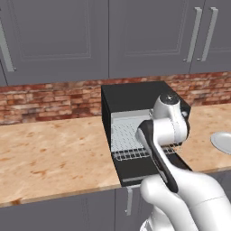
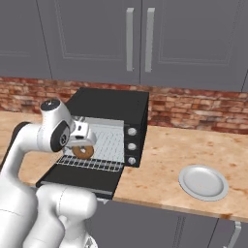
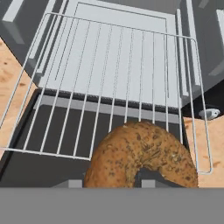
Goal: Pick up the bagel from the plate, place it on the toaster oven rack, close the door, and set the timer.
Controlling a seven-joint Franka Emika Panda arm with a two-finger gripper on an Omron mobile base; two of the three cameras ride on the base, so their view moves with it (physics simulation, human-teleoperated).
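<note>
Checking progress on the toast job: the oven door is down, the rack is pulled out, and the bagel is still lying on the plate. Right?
Not quite. The plate is bare in the right base view. The bagel is in the gripper, above the rack; the hand view shows it there too. The door is down and the rack is out, as you said.

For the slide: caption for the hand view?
End effector holds bagel over pulled-out toaster oven rack, door open.

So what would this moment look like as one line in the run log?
stage: placing | gripper: shut on bagel | bagel: over toaster oven rack | door: open | plate: empty
</note>
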